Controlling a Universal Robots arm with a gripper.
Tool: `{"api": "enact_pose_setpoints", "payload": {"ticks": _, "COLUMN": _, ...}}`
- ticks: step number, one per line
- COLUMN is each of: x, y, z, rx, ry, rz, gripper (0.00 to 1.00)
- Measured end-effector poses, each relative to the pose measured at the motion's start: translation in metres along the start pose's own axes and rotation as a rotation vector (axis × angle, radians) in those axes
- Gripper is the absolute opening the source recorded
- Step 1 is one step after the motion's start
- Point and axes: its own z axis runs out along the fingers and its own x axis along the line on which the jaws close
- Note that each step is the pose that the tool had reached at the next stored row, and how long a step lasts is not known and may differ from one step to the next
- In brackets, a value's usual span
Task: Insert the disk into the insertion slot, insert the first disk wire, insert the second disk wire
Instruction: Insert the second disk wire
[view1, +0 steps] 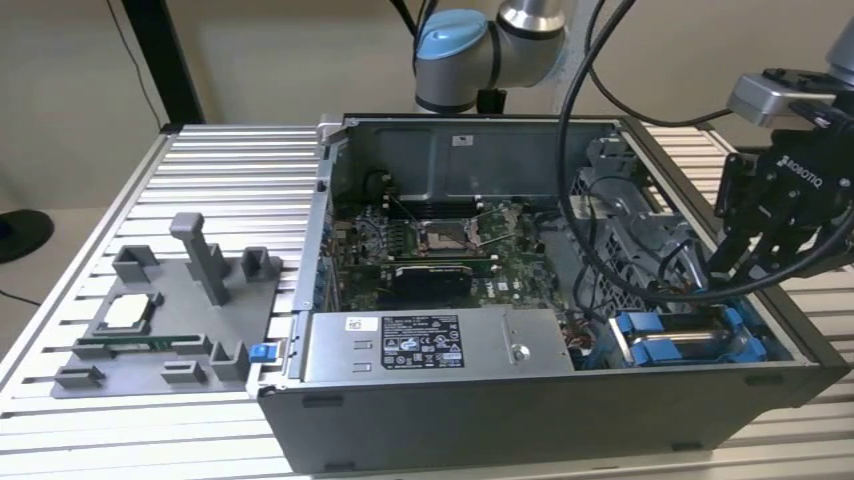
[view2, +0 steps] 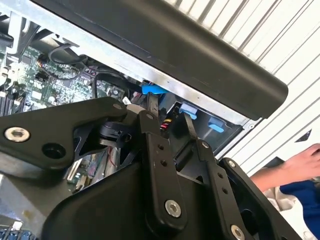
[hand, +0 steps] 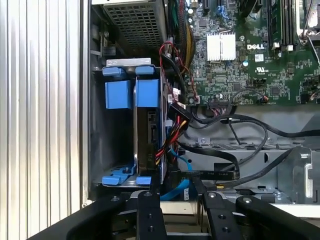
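The disk (hand: 147, 130) stands on edge in the insertion slot (hand: 118, 95), between its blue rails, in the first wrist view. In the exterior view the slot (view1: 681, 338) is at the case's front corner on the exterior view's right. My gripper (view1: 750, 270) hangs just above it. Its two black fingers (hand: 152, 187) are wide open and holding nothing, right next to the disk's edge. A blue wire (hand: 181, 190) and red and yellow leads (hand: 167, 137) run past the same spot. In the second wrist view the gripper (view2: 171, 114) points into the bay.
The open computer case (view1: 534, 410) holds a motherboard (view1: 441, 240) and a power supply (view1: 427, 345). Loose black cables (hand: 250, 127) cross beside the bay. A grey fixture (view1: 174, 320) sits on the slatted table at the exterior view's left. A person's hand (view2: 300, 160) is outside the case.
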Motion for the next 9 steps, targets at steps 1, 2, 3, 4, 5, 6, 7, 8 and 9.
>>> {"api": "enact_pose_setpoints", "payload": {"ticks": 1, "x": 0.0001, "y": -0.0004, "z": 0.0000, "rx": -0.0043, "ry": 0.0001, "rz": 0.000, "gripper": 1.00}}
{"api": "enact_pose_setpoints", "payload": {"ticks": 2, "x": 0.0003, "y": -0.0008, "z": -0.0001, "rx": -0.0085, "ry": 0.0004, "rz": -0.001, "gripper": 1.00}}
{"api": "enact_pose_setpoints", "payload": {"ticks": 3, "x": 0.0006, "y": -0.0016, "z": -0.0001, "rx": -0.0130, "ry": 0.0006, "rz": -0.001, "gripper": 1.00}}
{"api": "enact_pose_setpoints", "payload": {"ticks": 4, "x": 0.0012, "y": -0.0026, "z": -0.0002, "rx": -0.0174, "ry": 0.0009, "rz": -0.002, "gripper": 1.00}}
{"api": "enact_pose_setpoints", "payload": {"ticks": 5, "x": 0.0018, "y": -0.0034, "z": -0.0002, "rx": -0.0213, "ry": 0.0007, "rz": -0.002, "gripper": 1.00}}
{"api": "enact_pose_setpoints", "payload": {"ticks": 6, "x": 0.0024, "y": -0.0040, "z": -0.0002, "rx": -0.0245, "ry": 0.0004, "rz": -0.002, "gripper": 1.00}}
{"api": "enact_pose_setpoints", "payload": {"ticks": 7, "x": 0.0029, "y": -0.0045, "z": -0.0003, "rx": -0.0259, "ry": -0.0002, "rz": -0.003, "gripper": 1.00}}
{"api": "enact_pose_setpoints", "payload": {"ticks": 8, "x": 0.0033, "y": -0.0046, "z": -0.0003, "rx": -0.0263, "ry": -0.0015, "rz": -0.003, "gripper": 1.00}}
{"api": "enact_pose_setpoints", "payload": {"ticks": 9, "x": 0.0034, "y": -0.0047, "z": -0.0003, "rx": -0.0265, "ry": -0.0022, "rz": -0.003, "gripper": 1.00}}
